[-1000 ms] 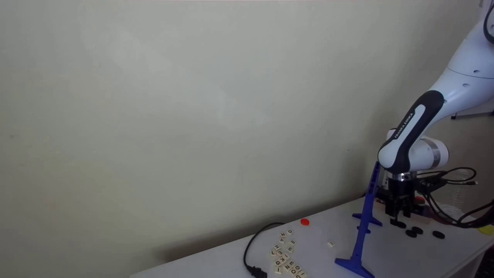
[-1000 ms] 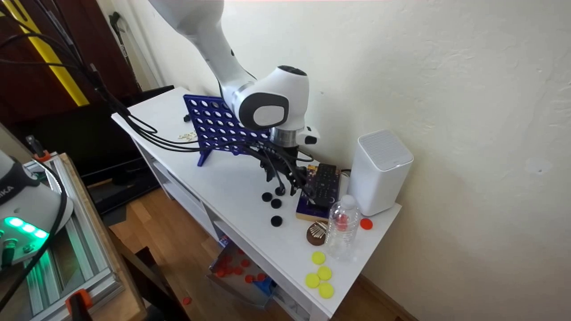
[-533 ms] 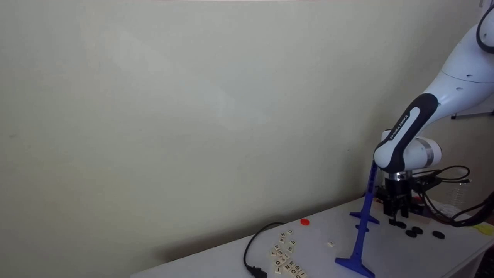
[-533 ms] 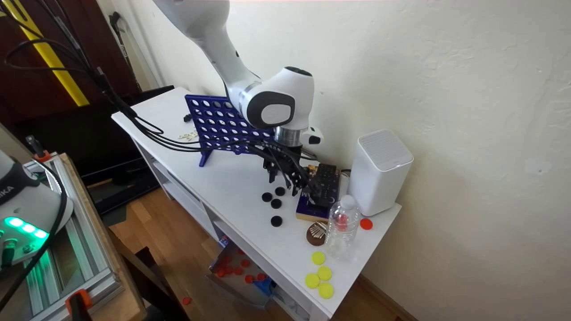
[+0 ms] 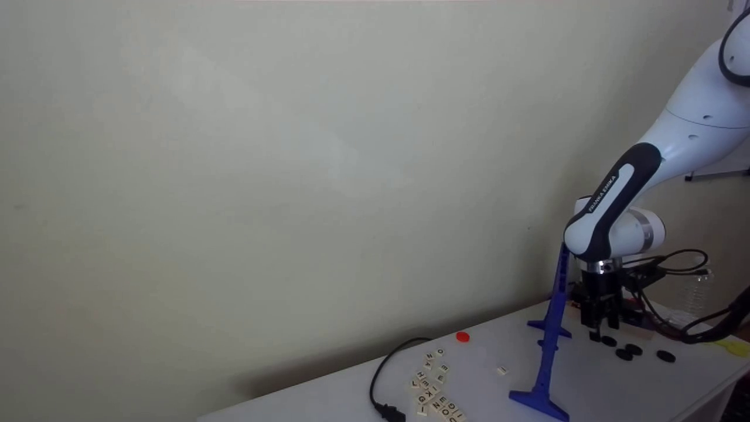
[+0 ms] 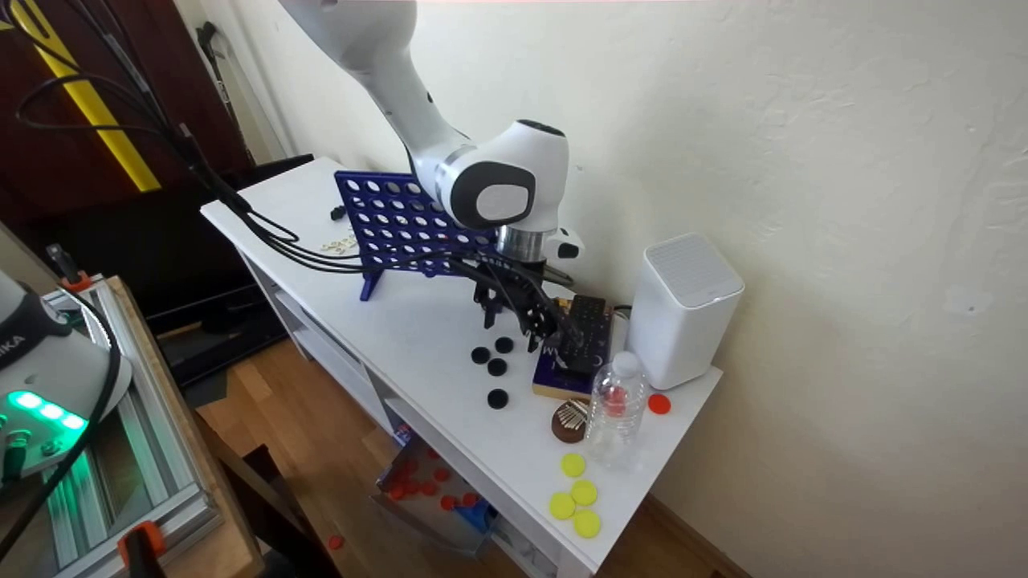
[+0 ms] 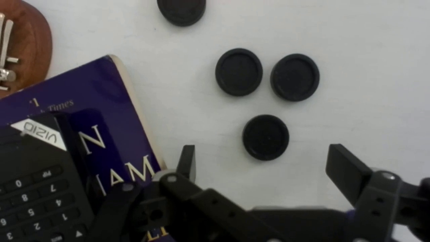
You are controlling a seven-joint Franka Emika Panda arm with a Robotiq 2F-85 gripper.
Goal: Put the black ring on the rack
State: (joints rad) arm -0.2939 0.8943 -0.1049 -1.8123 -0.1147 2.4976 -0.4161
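Several black rings, flat round discs, lie on the white table. The nearest black ring lies just beyond the fingertips, centred between the jaws; it also shows in both exterior views. Another black ring and its neighbour lie farther off. My gripper points down, open and empty, its pads well apart, above the table. The rack is a blue upright panel with round holes, seen edge-on in an exterior view. The arm hides part of it; whether they touch I cannot tell.
A dark blue book with a black remote lies close beside the gripper. A white box, clear bottle, brown thumb piano and yellow discs stand farther along. Letter tiles lie beyond the rack. Cables hang from the arm.
The arm and open gripper have shifted slightly, leftward in one exterior view, rightward in the other. The nearest black ring shows more clearly. The rack has turned slightly in the same direction. The rings stay put.
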